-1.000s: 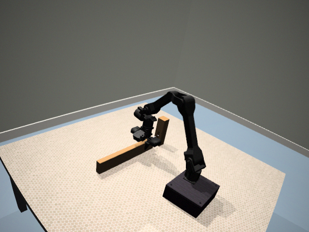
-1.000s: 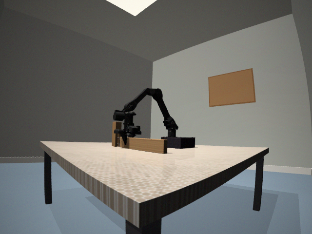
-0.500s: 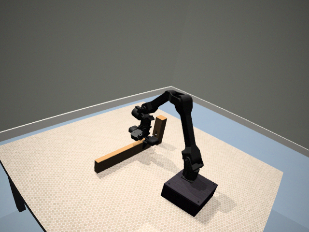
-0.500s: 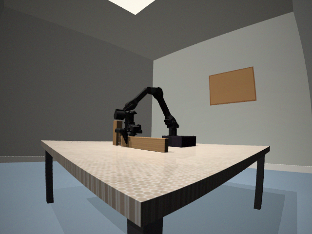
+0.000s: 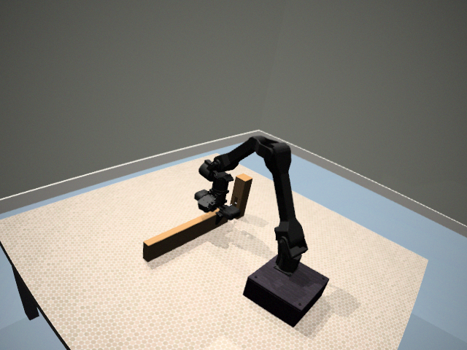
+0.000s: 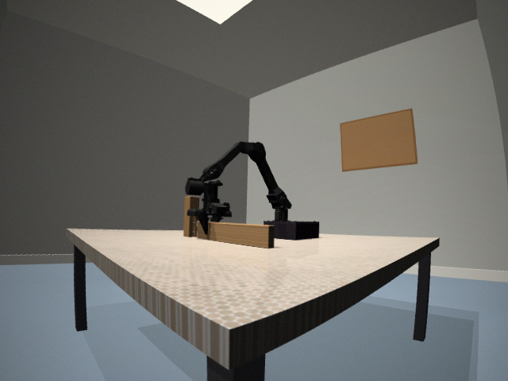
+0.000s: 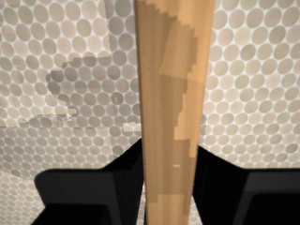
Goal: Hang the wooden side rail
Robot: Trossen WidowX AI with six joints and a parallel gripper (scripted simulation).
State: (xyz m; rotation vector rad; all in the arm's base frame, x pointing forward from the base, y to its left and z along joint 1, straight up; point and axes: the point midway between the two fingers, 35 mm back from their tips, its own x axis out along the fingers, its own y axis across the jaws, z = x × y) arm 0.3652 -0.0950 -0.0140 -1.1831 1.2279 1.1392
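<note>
The wooden side rail (image 5: pixel 180 230) (image 6: pixel 244 234) (image 7: pixel 173 94) stands on its narrow edge, and its far end rests on the table. My gripper (image 5: pixel 216 214) (image 6: pixel 209 228) (image 7: pixel 162 139) is shut on the rail near its hook end, one finger on each side. The headboard post (image 5: pixel 246 195) (image 6: pixel 187 215) stands upright just beyond that end, in line with the rail. No gap or metal parts can be made out between rail and post in the exterior view. The gripper partly covers the hooks and slot in the top view. I cannot tell whether the hooks touch the pins.
The arm's dark base box (image 5: pixel 286 286) (image 6: pixel 305 230) stands on the table (image 5: pixel 169 301) (image 6: pixel 254 279), off to one side of the rail. The arm arches over from it to the gripper. The gripper body is close beside the post.
</note>
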